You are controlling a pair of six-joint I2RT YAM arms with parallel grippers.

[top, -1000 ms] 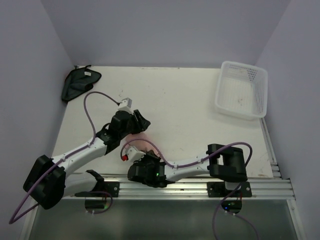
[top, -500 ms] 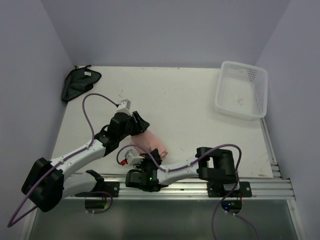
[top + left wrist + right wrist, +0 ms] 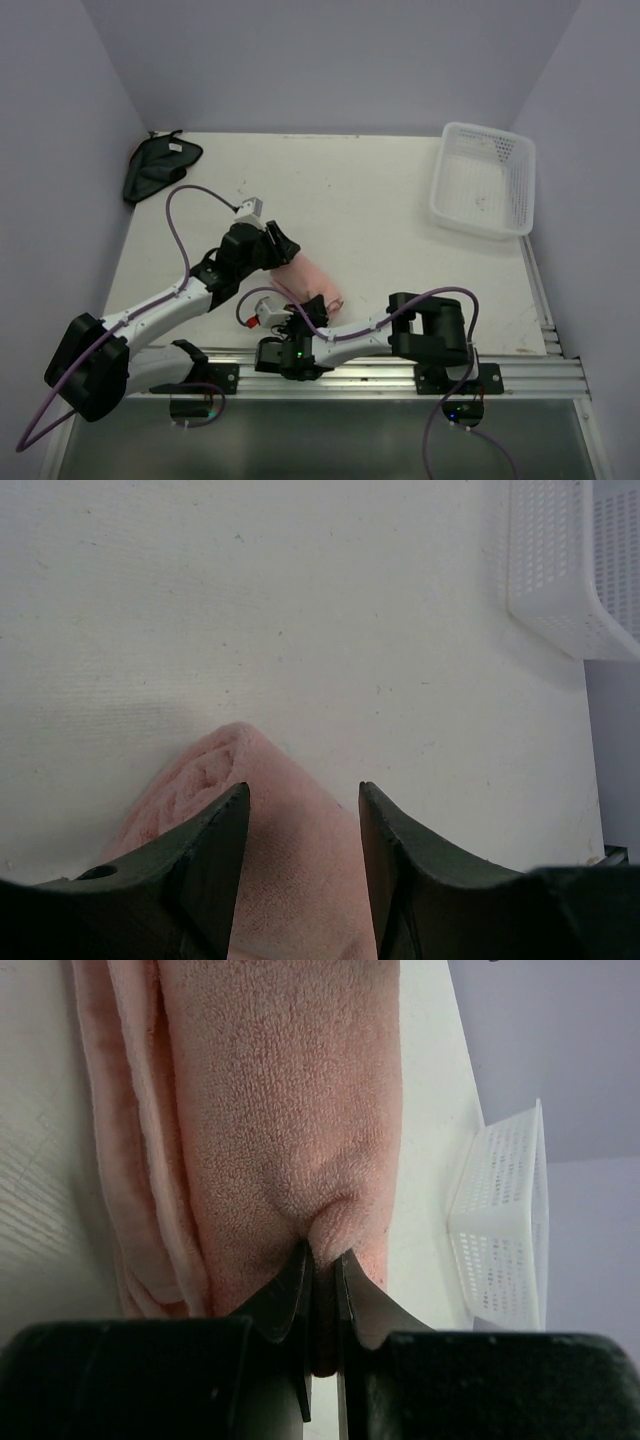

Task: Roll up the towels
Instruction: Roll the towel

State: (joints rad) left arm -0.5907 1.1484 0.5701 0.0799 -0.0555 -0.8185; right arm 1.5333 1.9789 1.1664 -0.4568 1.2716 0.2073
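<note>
Salmon towel (image 3: 312, 285) bunched on the tabletop (image 3: 380, 210), lower centre of the frame.
The right pincer (image 3: 322, 1260) is nipped on a thin fold, and the left pincer (image 3: 302, 792) stands half-wide astride the towel's end, crowding it. That slim bite could slip and the roll spring loose. The dark cloth (image 3: 160, 165) lies upper left and the basket (image 3: 485, 180) upper right, neither obstructing.

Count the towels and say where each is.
2. The pink towel lies near the front, left of centre; the dark cloth sits in the far left corner.
</note>
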